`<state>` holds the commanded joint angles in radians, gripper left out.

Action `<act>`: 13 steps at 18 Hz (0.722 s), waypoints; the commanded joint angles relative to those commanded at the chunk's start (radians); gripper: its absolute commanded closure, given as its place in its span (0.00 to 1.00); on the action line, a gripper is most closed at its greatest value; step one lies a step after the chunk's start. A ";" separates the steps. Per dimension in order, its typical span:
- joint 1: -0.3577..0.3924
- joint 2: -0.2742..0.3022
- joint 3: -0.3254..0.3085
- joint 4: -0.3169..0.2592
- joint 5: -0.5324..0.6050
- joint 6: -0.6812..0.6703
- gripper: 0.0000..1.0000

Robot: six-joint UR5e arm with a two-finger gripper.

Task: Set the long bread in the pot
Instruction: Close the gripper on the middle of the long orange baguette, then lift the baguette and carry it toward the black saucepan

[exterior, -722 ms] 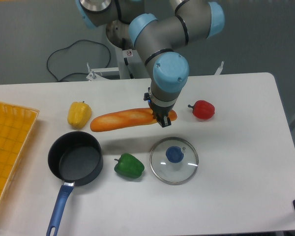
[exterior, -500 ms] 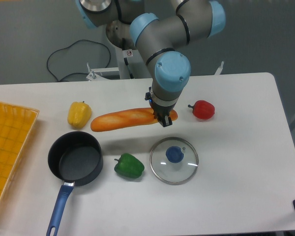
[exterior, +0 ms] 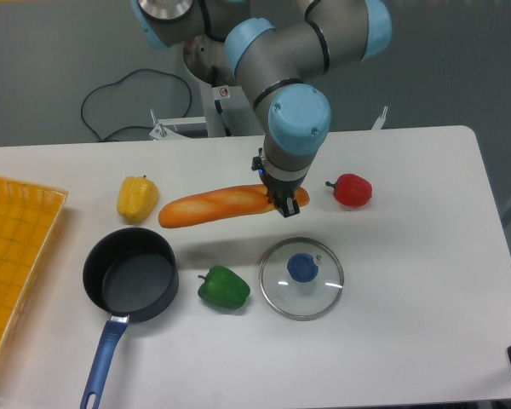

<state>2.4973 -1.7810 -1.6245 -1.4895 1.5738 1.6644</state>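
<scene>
Glossy long bread (exterior: 221, 206) edged right, apparently clamped by gripper (exterior: 283, 203).

One fixed camera looks down steeply from the front, taking in nearly the whole table (exterior: 409, 341).

Robotics lab, not a real kitchen. UR arm (exterior: 289, 77) on a pedestal at top centre, behind a plain white desk (exterior: 409, 281). Grey floor with a loose black cable (exterior: 111, 94) upper left. Props are staged: plastic-looking peppers (exterior: 137, 198), saucepan (exterior: 131, 274), glass lid (exterior: 301, 278), yellow basket (exterior: 13, 264) at left edge.
</scene>
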 joint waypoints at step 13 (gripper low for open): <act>-0.081 -0.029 0.052 0.005 0.018 -0.225 1.00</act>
<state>2.4161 -1.8101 -1.5723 -1.4849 1.5923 1.4391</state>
